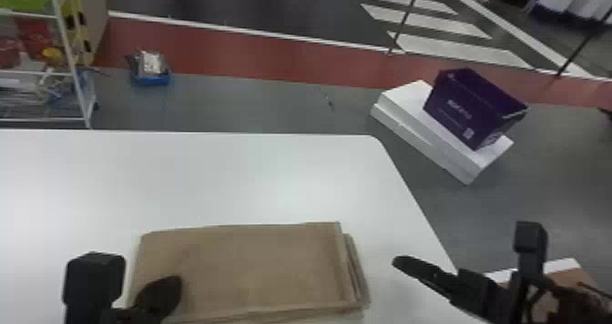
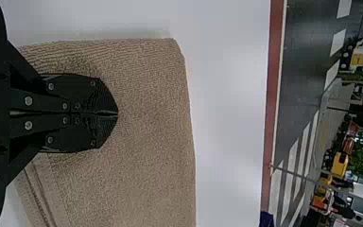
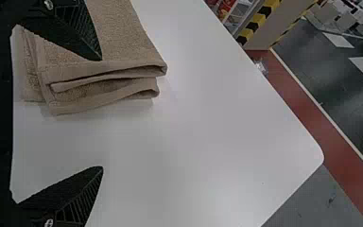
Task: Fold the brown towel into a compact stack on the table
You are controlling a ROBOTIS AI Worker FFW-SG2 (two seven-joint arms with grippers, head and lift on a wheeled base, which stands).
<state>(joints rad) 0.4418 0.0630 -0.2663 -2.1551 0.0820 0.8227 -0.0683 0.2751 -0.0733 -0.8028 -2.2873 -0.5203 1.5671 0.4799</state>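
Layered on the white table (image 1: 227, 177), the brown towel (image 1: 255, 264) likely calls for one more fold: steady its left end lightly, pinch every loose layer at the right, and carry them over low. Your left gripper (image 2: 118, 113) poses above the left end, fingers pressed together; your right gripper (image 3: 102, 113) hangs near the layered end, fingers spread.

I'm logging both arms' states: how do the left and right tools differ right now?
The left tool is shut, its two fingers together; the right tool is open, its fingers wide apart. The left tool is over the left part of the towel, while the right tool is near the towel's right end. Both have two black fingers.
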